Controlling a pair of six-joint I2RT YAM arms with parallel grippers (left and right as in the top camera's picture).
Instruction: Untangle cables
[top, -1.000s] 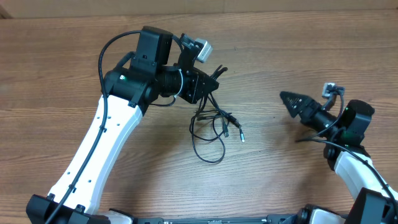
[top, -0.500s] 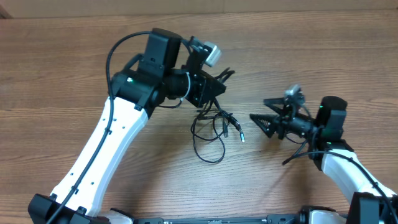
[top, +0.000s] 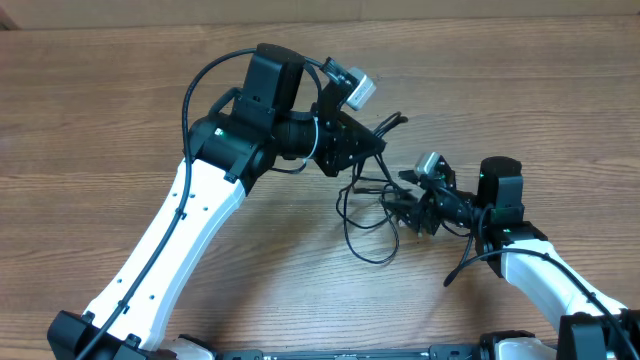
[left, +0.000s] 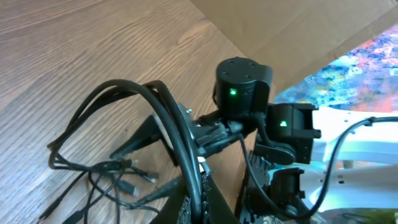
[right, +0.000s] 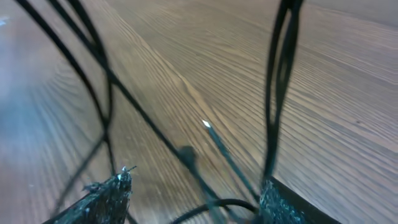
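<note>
cables (top: 362, 188): thin black looped cords | table (top: 100, 120): brown wood grain

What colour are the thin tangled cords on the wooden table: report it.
The thin tangled cords are black, clearest in the overhead view.

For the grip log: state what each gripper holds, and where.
Left gripper clamps the thin black tangled cables by their bunched loops; right gripper, open around strands, holds nothing.
</note>
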